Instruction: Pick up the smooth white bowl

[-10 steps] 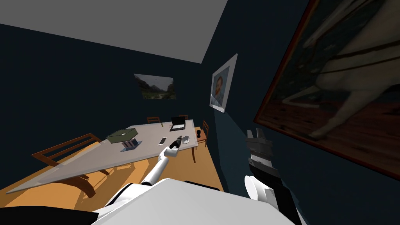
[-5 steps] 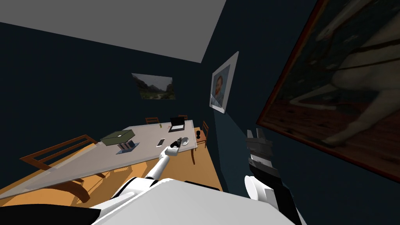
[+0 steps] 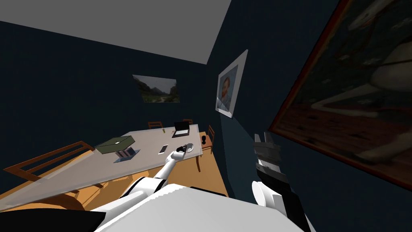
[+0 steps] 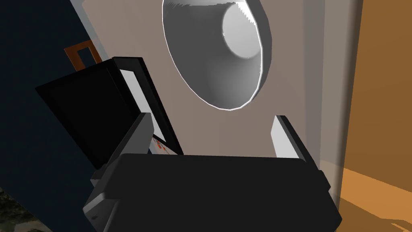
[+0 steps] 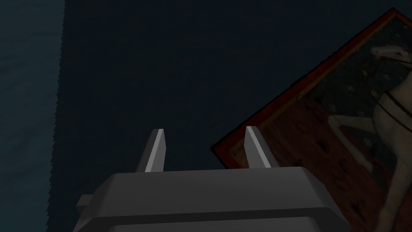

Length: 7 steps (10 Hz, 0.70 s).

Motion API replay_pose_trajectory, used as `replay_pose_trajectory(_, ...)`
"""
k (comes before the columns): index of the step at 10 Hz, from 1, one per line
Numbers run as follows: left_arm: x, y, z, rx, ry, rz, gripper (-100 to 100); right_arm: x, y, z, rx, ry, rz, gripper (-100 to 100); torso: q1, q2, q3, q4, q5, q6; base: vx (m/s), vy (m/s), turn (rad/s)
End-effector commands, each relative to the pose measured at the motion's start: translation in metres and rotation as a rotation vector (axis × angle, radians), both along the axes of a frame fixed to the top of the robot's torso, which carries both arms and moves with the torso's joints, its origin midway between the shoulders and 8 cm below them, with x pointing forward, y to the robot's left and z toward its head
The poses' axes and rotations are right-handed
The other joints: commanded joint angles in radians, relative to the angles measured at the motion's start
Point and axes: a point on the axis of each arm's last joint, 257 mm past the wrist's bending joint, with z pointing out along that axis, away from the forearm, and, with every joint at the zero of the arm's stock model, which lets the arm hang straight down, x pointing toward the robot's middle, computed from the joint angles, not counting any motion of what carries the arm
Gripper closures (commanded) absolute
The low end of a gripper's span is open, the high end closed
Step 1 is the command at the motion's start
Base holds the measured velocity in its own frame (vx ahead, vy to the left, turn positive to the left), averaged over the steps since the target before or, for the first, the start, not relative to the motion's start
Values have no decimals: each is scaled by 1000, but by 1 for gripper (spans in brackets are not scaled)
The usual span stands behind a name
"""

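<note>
The open black laptop (image 4: 105, 105) stood just beside one finger of the left gripper (image 4: 212, 117), on the side away from the table edge. The left gripper's fingers were spread wide and held nothing.

The smooth white bowl (image 4: 217, 52) sat upright on the grey table (image 4: 189, 129), directly ahead of the fingertips and apart from them. A strip of bare tabletop showed between its near rim and the fingertips. The bowl was round, so no long axis governed the approach. Its width exceeded the span of the two fingers. The coming move therefore probably called for a straight advance along the gripper's own line. A grip on the near rim wall looked more feasible than one across the whole bowl.

Beyond the other finger lay the table edge, then the orange floor (image 4: 382, 121).

The right gripper (image 5: 204, 129) was raised well clear of the table, fingers apart and empty. The left arm was plainly the nearer one.

The head view placed the bowl near the table's corner, but there the gripper body overlapped it. The left wrist view showed the gap.
</note>
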Motion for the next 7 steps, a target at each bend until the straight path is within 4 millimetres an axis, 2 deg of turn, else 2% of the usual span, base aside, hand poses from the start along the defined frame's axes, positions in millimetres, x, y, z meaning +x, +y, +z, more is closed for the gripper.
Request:
replay_pose_trajectory(1,-7,1,-9,-5,30,4,-100,0,0,0,0,0,0,0,0,0,0,0,0,0,52,0,-6)
replay_pose_trajectory(2,-14,-1,-19,-14,68,8,-100,0,0,0,0,0,0,0,0,1,1,0,0,0,52,8,-10)
replay_pose_trajectory(5,-21,-3,-28,-24,104,12,-100,0,0,0,0,0,0,0,1,1,1,0,0,0,52,7,-10)
replay_pose_trajectory(7,-37,-8,-44,-41,167,18,-100,0,0,0,0,0,0,0,0,1,1,0,0,0,71,0,-16)
